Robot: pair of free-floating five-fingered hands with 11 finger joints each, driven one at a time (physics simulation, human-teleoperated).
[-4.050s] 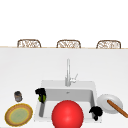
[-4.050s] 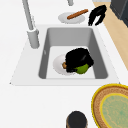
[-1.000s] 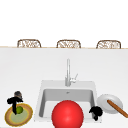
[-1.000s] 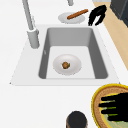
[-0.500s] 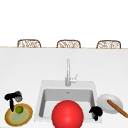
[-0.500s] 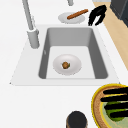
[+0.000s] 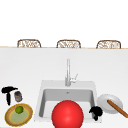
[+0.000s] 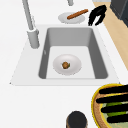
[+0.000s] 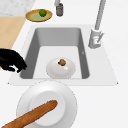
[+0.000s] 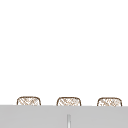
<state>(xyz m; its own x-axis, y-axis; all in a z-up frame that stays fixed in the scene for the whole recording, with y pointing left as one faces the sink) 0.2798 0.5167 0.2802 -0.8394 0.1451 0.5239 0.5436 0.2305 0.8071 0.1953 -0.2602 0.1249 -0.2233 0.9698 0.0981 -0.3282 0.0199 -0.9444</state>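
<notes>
Since four seconds ago the left hand (image 7: 9, 93) has left the sink (image 7: 41, 100) and now hangs over the left worktop (image 7: 22, 75). A second ago it was nearly where it is now. Its fingers are straight and spread, holding nothing; in the left side view they lie as dark bars across the yellow plate (image 8: 96, 98).

Right below that hand, on the plate, sits a lime (image 7: 19, 109), so the fruit looks already set down and the hand freed. A dark cup (image 7: 18, 96) stands just beside the hand, on its right.

The right hand (image 7: 96, 111) is idle at the sink's right front corner, fingers curled loosely downward around nothing. Just to its right is a white plate (image 7: 102, 100) with a baguette (image 7: 117, 108) across it.

A white bowl (image 8: 75, 65) holding something small and brown rests in the basin. The red ball (image 7: 67, 114) stands in front of the sink in the front view.

White worktop runs all round, with a faucet (image 7: 68, 72) behind the basin and three wicker chair backs (image 7: 68, 43) beyond the far edge.
</notes>
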